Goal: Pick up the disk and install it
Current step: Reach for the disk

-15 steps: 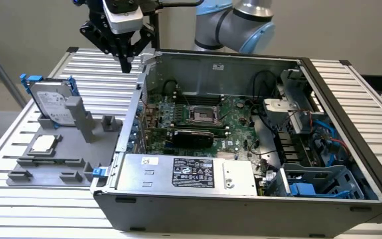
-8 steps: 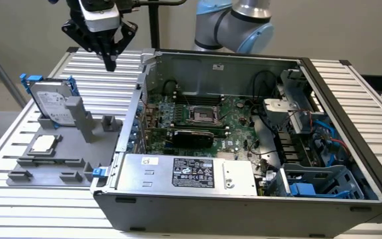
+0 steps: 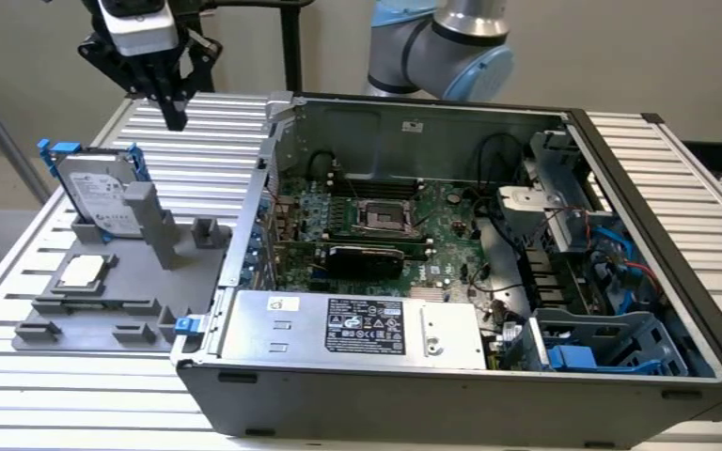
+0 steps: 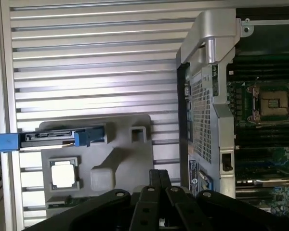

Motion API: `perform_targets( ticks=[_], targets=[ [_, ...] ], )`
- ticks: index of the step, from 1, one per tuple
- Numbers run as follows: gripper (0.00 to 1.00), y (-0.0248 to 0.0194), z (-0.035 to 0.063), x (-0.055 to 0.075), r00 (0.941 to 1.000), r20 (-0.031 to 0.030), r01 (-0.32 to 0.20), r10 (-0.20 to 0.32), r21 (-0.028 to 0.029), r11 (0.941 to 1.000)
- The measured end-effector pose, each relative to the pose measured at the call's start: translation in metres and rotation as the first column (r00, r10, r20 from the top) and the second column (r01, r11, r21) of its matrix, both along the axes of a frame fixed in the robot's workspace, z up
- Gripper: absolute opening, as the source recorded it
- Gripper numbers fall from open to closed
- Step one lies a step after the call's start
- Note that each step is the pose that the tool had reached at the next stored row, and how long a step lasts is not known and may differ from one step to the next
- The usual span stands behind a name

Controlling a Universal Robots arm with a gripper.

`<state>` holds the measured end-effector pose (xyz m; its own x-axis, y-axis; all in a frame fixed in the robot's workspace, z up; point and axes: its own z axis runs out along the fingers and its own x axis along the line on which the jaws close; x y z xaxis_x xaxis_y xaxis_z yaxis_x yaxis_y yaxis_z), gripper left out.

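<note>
The disk (image 3: pixel 95 193), a silver-grey drive with a white label in a blue carrier, stands on edge in a grey holder (image 3: pixel 117 282) at the exterior view's left. From the wrist camera the disk (image 4: pixel 53 138) shows edge-on, blue rails at both ends. My gripper (image 3: pixel 174 115) hangs shut and empty above the ribbed table, to the right of the disk and well above it. Its black fingers (image 4: pixel 159 180) press together, pointing down beside the holder. The open computer case (image 3: pixel 462 254) lies at the exterior view's right.
A small square silver chip (image 3: pixel 82 271) lies in the holder in front of the disk. Inside the case are the motherboard (image 3: pixel 380 221), a silver power supply box (image 3: pixel 361 324) and a blue drive bay (image 3: pixel 605 343). The case wall (image 4: pixel 202 110) rises close to the holder.
</note>
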<state>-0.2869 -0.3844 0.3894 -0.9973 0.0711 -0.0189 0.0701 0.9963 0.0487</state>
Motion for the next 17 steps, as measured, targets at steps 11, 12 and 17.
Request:
perform_targets(
  ticks=[11, 12, 17],
  targets=[
    [0.11, 0.0077, -0.0007, -0.050, 1.0000, -0.0002, 0.000, 0.000, 0.0000, 1.0000],
    [0.11, 0.0087, -0.0007, -0.055, 1.0000, -0.0003, 0.000, 0.000, -0.0001, 1.0000],
    [0.11, 0.0150, -0.0011, -0.078, 1.0000, -0.0007, 0.000, 0.000, 0.0000, 1.0000]
  ],
)
